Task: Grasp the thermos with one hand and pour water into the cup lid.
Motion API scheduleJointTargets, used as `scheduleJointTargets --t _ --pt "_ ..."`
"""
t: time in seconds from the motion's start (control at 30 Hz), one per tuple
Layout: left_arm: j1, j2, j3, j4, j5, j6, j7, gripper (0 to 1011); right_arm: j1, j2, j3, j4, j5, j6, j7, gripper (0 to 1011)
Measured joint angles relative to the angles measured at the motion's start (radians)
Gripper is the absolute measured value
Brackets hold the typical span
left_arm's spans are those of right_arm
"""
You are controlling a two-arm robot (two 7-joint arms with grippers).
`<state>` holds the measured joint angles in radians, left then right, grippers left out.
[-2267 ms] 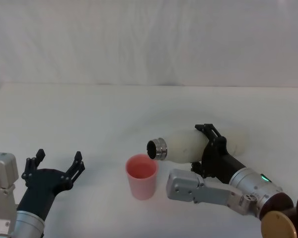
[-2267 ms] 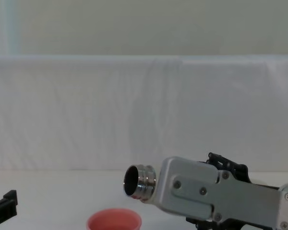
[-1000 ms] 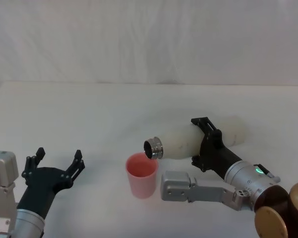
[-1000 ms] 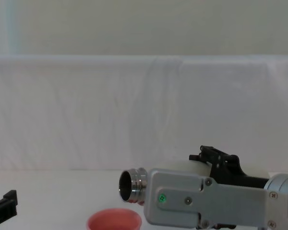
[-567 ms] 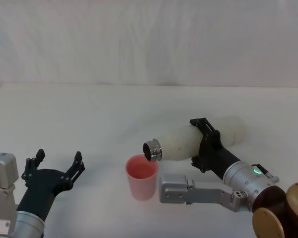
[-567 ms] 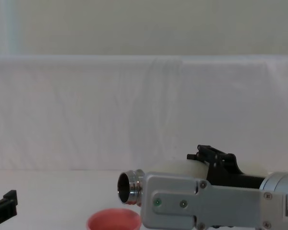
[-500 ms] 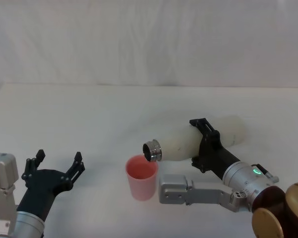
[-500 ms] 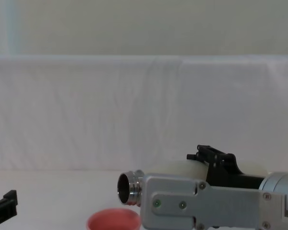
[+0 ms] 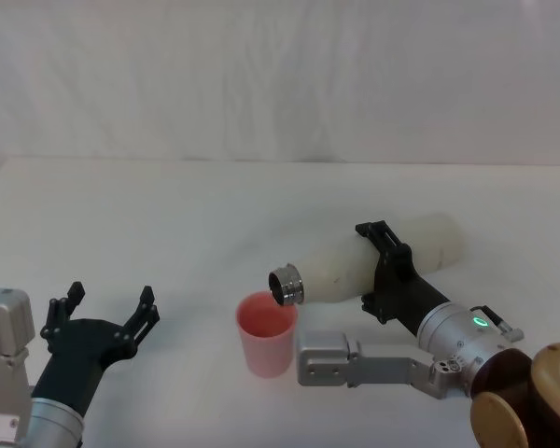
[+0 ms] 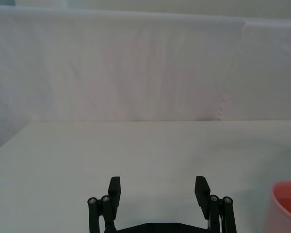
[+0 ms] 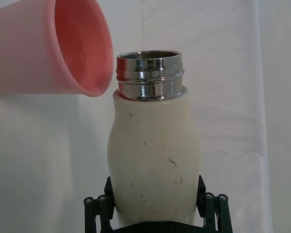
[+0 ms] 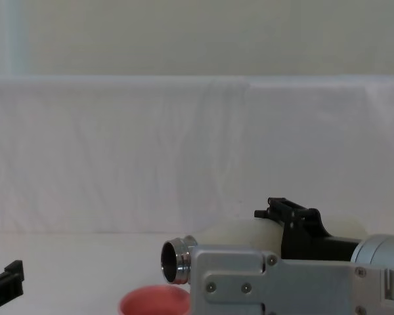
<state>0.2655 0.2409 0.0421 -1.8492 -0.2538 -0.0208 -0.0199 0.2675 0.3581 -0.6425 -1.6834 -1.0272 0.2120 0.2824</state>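
Since the earlier frames the thermos (image 9: 373,263) has tipped lower — its steel neck now just over the cup lid (image 9: 266,332) on the desk (image 9: 168,224). Right gripper (image 9: 385,269), jaws clenched on the body, is mid-pour; next, more tilt. Left gripper (image 9: 103,313) idles, jaws spread. Right wrist view alone shows neck beside rim — no water visible.

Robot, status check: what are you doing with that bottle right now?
Right gripper clamped on thermos, tipped sideways, steel neck over cup lid. Left gripper open, parked near left. No water visible. Nothing in the way.
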Motion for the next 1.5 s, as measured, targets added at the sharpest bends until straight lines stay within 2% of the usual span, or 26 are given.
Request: scheduleJointTargets --t 1.5 --pt "0.000 0.000 0.000 0.000 0.000 0.000 0.000 1001 0.036 0.000 -0.029 0.013 -0.044 0.000 0.015 960"
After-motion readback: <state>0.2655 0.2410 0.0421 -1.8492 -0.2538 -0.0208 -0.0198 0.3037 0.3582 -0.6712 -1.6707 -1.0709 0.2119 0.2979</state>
